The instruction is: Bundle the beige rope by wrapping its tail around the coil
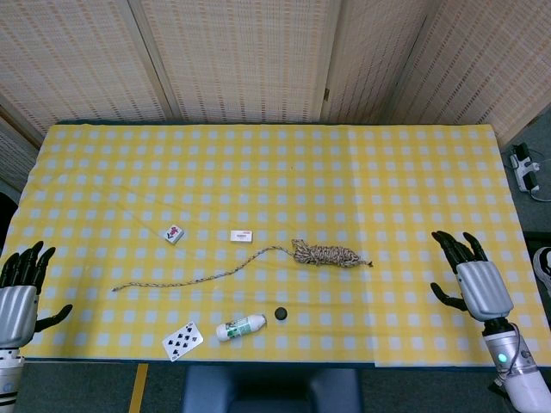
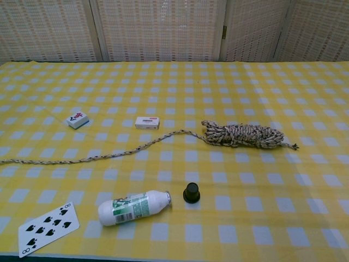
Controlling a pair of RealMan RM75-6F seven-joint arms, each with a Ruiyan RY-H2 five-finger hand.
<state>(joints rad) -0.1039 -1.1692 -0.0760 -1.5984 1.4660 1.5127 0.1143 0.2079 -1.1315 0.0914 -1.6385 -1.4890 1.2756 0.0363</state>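
The coil (image 1: 325, 254) of beige rope lies near the middle of the counter (image 1: 258, 163), a little toward its right half and closer to the near edge than the far one. It is a short, loose bundle lying lengthwise left to right, with a small frayed end poking out at its right tip. From the coil's left end the tail (image 1: 194, 277) runs in a long, gently wavy line toward the left, slanting nearer the front edge as it goes, and stops well short of the left edge.

The right hand (image 1: 469, 277) hangs over the counter near its right front corner, well apart from the coil, fingers (image 1: 452, 245) spread and holding nothing. The left hand (image 1: 21, 288) hangs over the left front corner, inside the counter's left edge, fingers likewise apart and empty. Neither hand shows in the chest view.

Just behind the tail lie a small white box (image 1: 242, 236) and, further left, a tile (image 1: 175, 233) with a red mark. Along the front edge are a playing card (image 1: 182, 341) with black spades, a white bottle (image 1: 240, 327) on its side with a green label, and a black cap (image 1: 281, 313) just beside the bottle's mouth.
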